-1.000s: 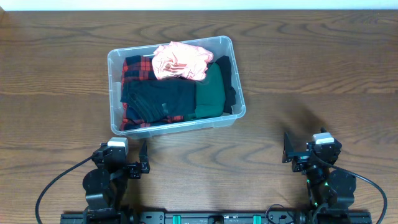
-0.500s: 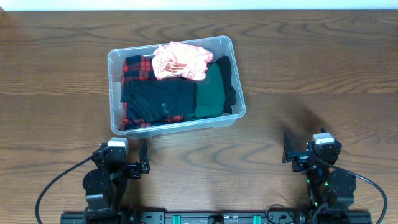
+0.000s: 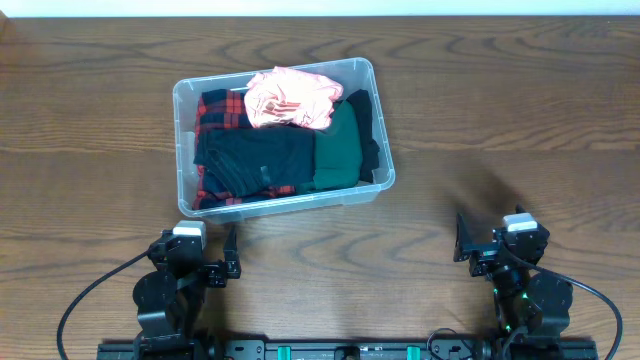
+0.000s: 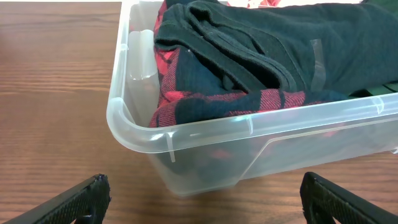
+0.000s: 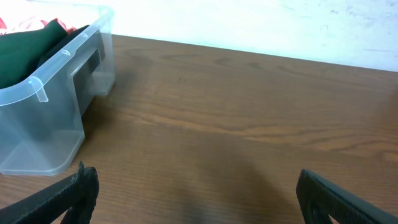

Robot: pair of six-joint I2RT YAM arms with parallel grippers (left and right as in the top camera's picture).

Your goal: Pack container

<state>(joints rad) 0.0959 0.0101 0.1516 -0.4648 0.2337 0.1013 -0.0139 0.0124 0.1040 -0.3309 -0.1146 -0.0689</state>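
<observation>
Both my jaws are standing wide open, gripping nothing: left gripper [image 4: 207, 202] and right gripper [image 5: 196, 198] are sitting low over the wood-grain tabletop [image 3: 500, 120]. The container [image 4: 249, 130] is sitting just ahead of the left jaws and ahead-left of the right ones. It's clear rigid plastic with rounded corners. It's looking packed: soft black garment [image 4: 261, 43], red plaid cloth [image 4: 186, 106], green garment [image 3: 338, 150], crumpled pink cloth [image 3: 290, 98] on top. I'm judging little left; no lid showing.
</observation>
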